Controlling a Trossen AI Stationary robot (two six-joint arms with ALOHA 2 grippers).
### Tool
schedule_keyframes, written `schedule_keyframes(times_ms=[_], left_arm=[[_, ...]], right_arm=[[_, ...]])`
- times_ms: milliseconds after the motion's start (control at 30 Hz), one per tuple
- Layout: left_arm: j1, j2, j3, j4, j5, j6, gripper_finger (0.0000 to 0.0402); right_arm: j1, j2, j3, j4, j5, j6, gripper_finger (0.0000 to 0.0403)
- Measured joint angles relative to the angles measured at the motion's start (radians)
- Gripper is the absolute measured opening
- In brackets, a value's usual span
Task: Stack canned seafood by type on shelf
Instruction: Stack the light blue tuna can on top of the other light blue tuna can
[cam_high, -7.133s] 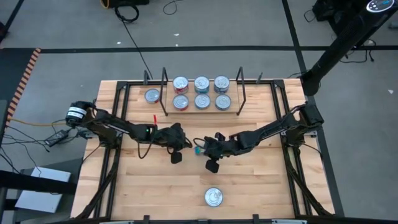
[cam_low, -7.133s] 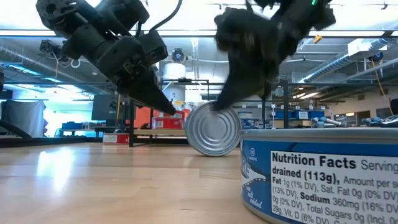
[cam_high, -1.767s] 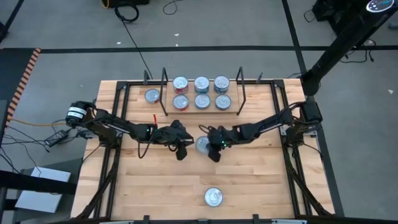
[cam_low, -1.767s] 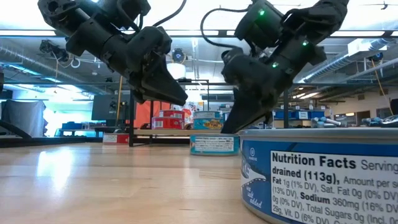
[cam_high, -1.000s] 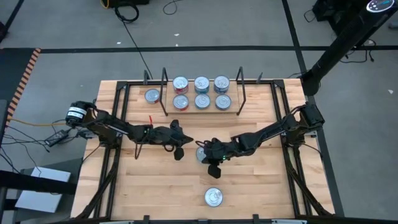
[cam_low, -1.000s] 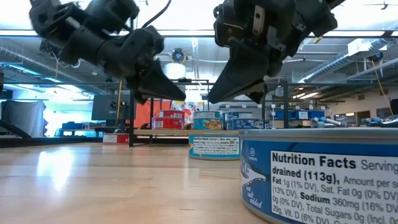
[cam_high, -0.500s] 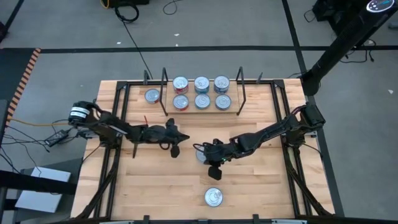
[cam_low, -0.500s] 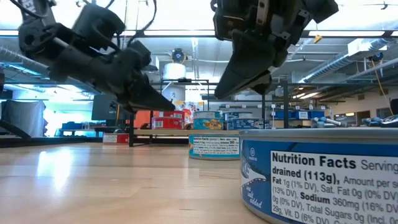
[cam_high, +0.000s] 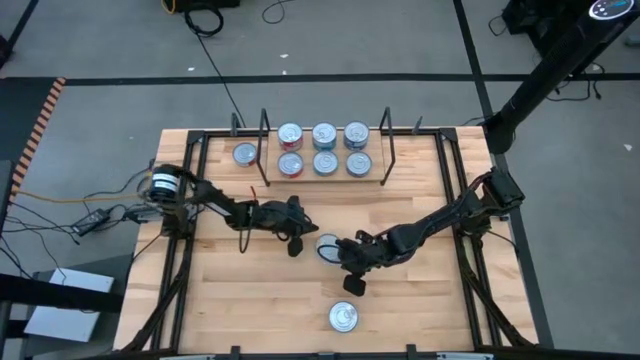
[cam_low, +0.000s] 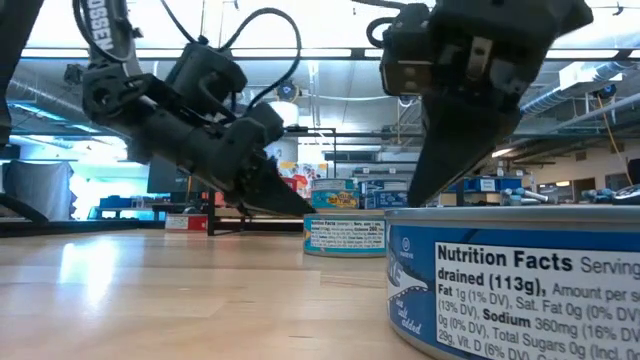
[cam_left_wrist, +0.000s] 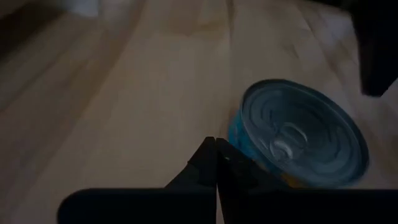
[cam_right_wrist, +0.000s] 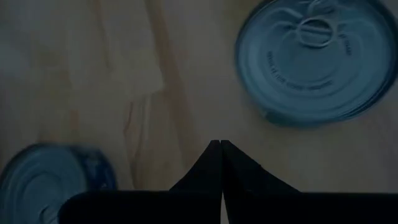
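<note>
A blue-labelled can (cam_high: 328, 247) (cam_low: 345, 232) rests flat on the table's middle, lid up. My left gripper (cam_high: 298, 243) (cam_left_wrist: 216, 144) is shut, low over the table, its tips right at this can's left side. My right gripper (cam_high: 351, 284) (cam_right_wrist: 221, 144) is shut and empty, pointing steeply down between this can and another blue-labelled can (cam_high: 343, 317) (cam_right_wrist: 317, 59) near the front edge. The shelf (cam_high: 372, 178) at the back holds several cans, red-labelled (cam_high: 290, 134) at its left and blue-labelled (cam_high: 324, 135) beside them. My left gripper's shut fingertips (cam_left_wrist: 208, 155) slant down from the table's left and stand right at the middle can's side wall (cam_left_wrist: 239, 140). I cannot tell whether they touch it. The can lies flat on the table.
One more can (cam_high: 245, 153) sits on the table left of the shelf's wire end frame (cam_high: 265, 150). The black table frame (cam_high: 190, 190) runs along both sides. Bare wood lies to the near left and near right.
My left gripper has sunk toward the table and gone right, up to the middle can's side. My right gripper has shifted toward the near edge and tipped to point more steeply down. The middle can was tipped up on its rim and now lies flat.
</note>
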Motion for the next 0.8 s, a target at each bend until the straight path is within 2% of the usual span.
schedule_keyframes(times_ms=[133,367,667,800], left_arm=[[0.000,0.062,0.056,-0.005,0.027,-0.003,0.0001],[-0.005,0.128,0.129,-0.007,0.029,-0.010,0.0003],[-0.008,0.130,0.140,-0.026,0.031,-0.013,0.0004],[-0.013,0.129,0.139,-0.076,0.065,-0.039,0.0005]], right_arm=[[-0.010,0.001,-0.047,0.091,0.051,0.022,0.0009],[-0.050,0.001,-0.078,0.147,0.054,0.023,0.0009],[-0.082,0.001,-0.083,0.181,0.041,0.045,0.0009],[-0.094,0.001,-0.075,0.187,0.088,0.076,0.0009]])
